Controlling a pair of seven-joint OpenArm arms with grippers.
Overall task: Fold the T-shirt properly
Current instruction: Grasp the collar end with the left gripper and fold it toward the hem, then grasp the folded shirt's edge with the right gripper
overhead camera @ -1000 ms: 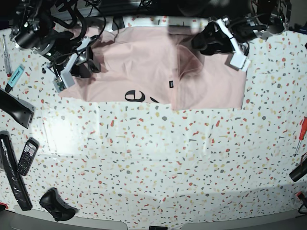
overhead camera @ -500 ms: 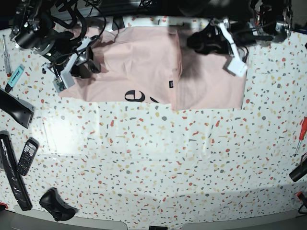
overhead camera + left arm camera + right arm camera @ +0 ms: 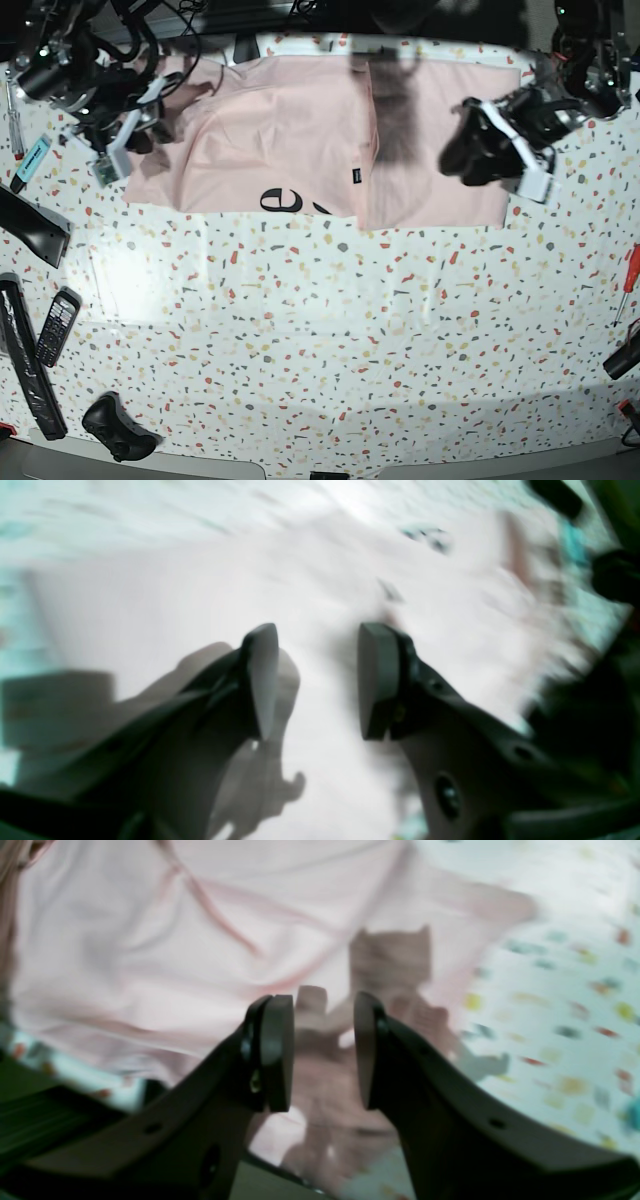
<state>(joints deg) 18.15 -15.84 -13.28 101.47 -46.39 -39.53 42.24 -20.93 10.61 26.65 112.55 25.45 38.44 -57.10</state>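
The pale pink T-shirt [image 3: 300, 130] lies flat at the far side of the table, its right part folded over, with black lettering [image 3: 283, 200] showing at its near edge. My left gripper [image 3: 462, 155] hovers over the shirt's right part. In the left wrist view it [image 3: 317, 680] is open and empty above pink cloth [image 3: 175, 595]. My right gripper [image 3: 152, 128] is at the shirt's left sleeve. In the right wrist view it [image 3: 322, 1052] is open and empty above the wrinkled cloth [image 3: 150, 955] near its edge.
A blue marker [image 3: 30, 160] and a screwdriver [image 3: 12, 115] lie at the far left. A black bar [image 3: 30, 225], a phone [image 3: 55, 325], a long black strip [image 3: 25, 365] and a black controller [image 3: 120, 425] lie along the left. A red screwdriver [image 3: 630, 270] lies at the right.
My left gripper has moved right and nearer, from the shirt's top middle to its right part; the raised fold now lies flat. My right gripper has drawn back a little to the left.
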